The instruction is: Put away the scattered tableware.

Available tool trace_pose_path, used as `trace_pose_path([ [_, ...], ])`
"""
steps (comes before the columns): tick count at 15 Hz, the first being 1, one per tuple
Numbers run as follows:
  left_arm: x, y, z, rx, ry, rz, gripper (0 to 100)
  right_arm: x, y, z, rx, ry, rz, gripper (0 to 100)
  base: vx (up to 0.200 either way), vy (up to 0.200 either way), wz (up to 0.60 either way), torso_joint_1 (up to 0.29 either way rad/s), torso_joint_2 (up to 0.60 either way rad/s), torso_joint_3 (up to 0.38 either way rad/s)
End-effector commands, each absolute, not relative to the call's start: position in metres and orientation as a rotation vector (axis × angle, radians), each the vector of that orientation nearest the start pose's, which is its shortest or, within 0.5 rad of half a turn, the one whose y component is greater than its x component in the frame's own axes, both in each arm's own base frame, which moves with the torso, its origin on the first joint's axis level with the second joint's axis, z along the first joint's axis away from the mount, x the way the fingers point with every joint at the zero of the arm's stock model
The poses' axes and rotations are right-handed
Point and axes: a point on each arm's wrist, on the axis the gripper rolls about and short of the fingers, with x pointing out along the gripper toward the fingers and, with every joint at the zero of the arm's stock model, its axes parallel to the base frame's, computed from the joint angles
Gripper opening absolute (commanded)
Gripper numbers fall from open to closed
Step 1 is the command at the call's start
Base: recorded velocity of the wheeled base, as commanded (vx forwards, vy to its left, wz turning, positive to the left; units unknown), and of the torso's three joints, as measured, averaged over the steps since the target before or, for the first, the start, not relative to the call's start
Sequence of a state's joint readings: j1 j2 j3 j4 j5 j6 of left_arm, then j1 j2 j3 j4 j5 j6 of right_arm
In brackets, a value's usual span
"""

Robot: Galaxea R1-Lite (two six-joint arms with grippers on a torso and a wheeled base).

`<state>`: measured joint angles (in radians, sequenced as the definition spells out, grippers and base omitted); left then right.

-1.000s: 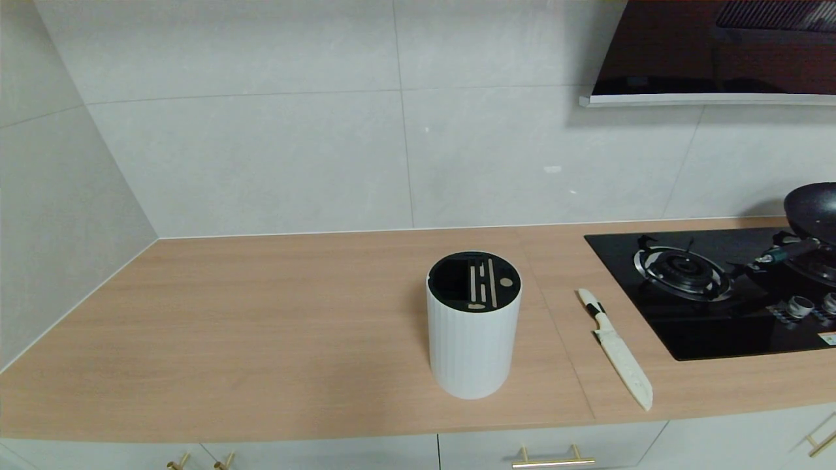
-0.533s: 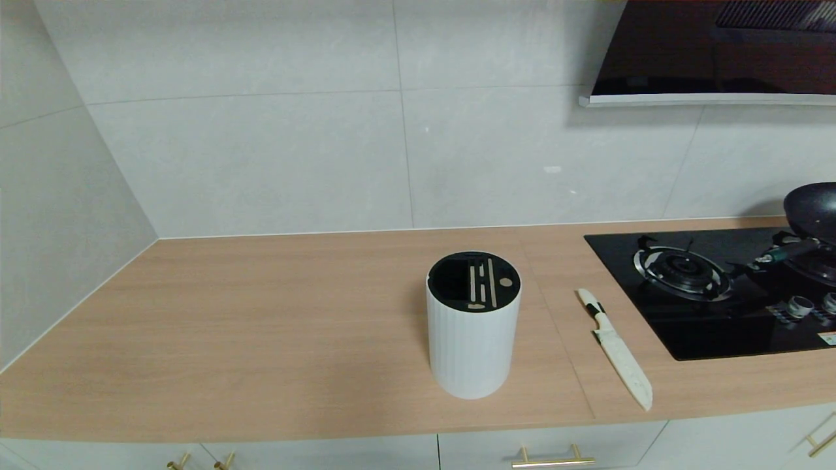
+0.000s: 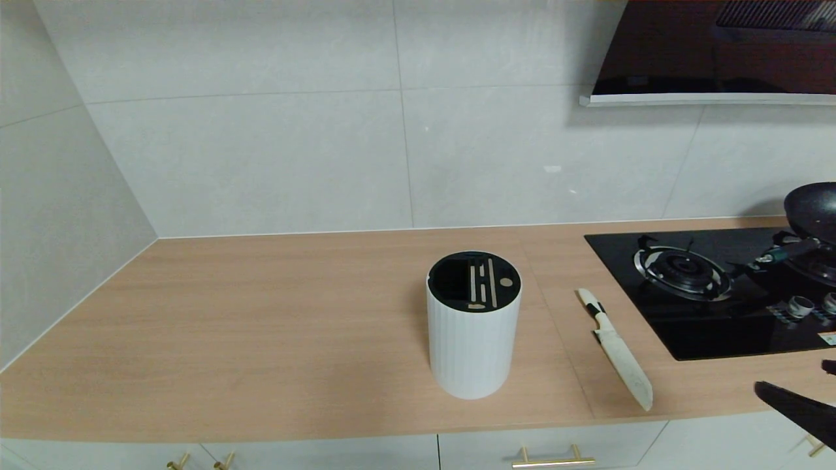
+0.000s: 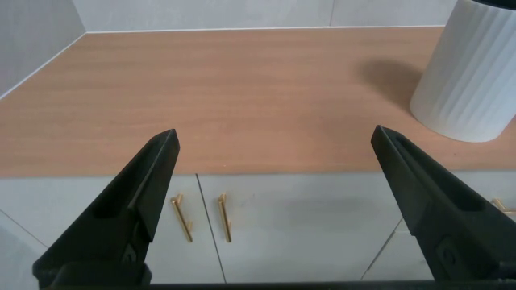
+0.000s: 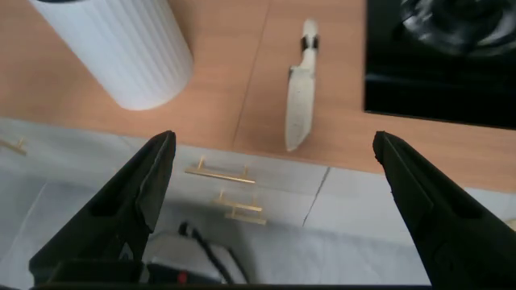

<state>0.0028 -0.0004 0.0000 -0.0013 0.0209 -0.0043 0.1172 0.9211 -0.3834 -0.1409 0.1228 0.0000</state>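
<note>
A cream knife [image 3: 614,346] with a black band on its handle lies flat on the wooden counter [image 3: 261,313], blade toward the front edge; it also lies ahead of my right wrist [image 5: 299,93]. Left of it stands a white ribbed cylindrical knife holder [image 3: 473,323] with a black slotted top, seen from both wrists [image 5: 121,48] [image 4: 469,68]. My right gripper [image 5: 274,209] is open, low in front of the cabinets and short of the knife; one finger [image 3: 793,405] shows at the head view's bottom right. My left gripper [image 4: 282,217] is open before the counter's front edge, left of the holder.
A black gas hob [image 3: 712,294] with a burner [image 3: 679,269] and a dark wok [image 3: 813,212] takes up the counter's right end. A range hood [image 3: 712,52] hangs above it. White cabinets with gold handles [image 3: 552,457] run below the counter. Tiled walls close the back and left.
My right gripper's finger has come into the head view at the bottom right. The knife and the holder have not moved.
</note>
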Motion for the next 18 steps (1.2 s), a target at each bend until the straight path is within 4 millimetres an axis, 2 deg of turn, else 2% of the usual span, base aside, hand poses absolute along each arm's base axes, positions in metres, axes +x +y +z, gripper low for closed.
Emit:
trace_pose_path([
  [1,-0.023,0.000,0.076,-0.005,-0.002,0.025,100,0.174,0.027,0.152,-0.002,0.574,0.258,100,0.000,0.000,0.00,0.000,0.00,0.000],
  [2,-0.023,0.000,0.076,-0.005,-0.002,0.026,100,0.184,0.029,0.147,-0.004,0.591,0.260,100,0.000,0.000,0.00,0.000,0.00,0.000],
  [3,-0.023,0.000,0.075,-0.003,0.000,0.025,100,0.213,0.033,0.133,-0.007,0.612,0.256,100,0.000,0.000,0.00,0.000,0.00,0.000],
  [5,-0.023,0.000,0.076,-0.003,-0.002,0.025,100,0.247,0.038,0.112,-0.012,0.620,0.247,100,0.000,0.000,0.00,0.000,0.00,0.000],
  [9,-0.023,0.000,0.076,-0.003,-0.002,0.025,100,0.298,0.047,0.073,-0.064,0.619,0.183,100,0.000,0.000,0.00,0.000,0.00,0.000],
  [11,-0.023,0.000,0.076,-0.003,-0.002,0.025,100,0.306,0.048,0.062,-0.071,0.632,0.164,100,0.000,0.000,0.00,0.000,0.00,0.000],
  [12,-0.023,0.000,0.076,-0.003,-0.002,0.025,100,0.311,0.048,0.048,-0.074,0.663,0.162,100,0.000,0.000,0.00,0.000,0.00,0.000],
  [15,-0.023,0.000,0.076,-0.002,-0.002,0.026,100,0.328,0.051,0.023,-0.070,0.614,0.161,100,0.000,0.000,0.00,0.000,0.00,0.000],
  [18,-0.023,0.000,0.075,-0.002,0.000,0.025,100,0.342,0.052,0.012,-0.060,0.590,0.154,100,0.000,0.000,0.00,0.000,0.00,0.000],
])
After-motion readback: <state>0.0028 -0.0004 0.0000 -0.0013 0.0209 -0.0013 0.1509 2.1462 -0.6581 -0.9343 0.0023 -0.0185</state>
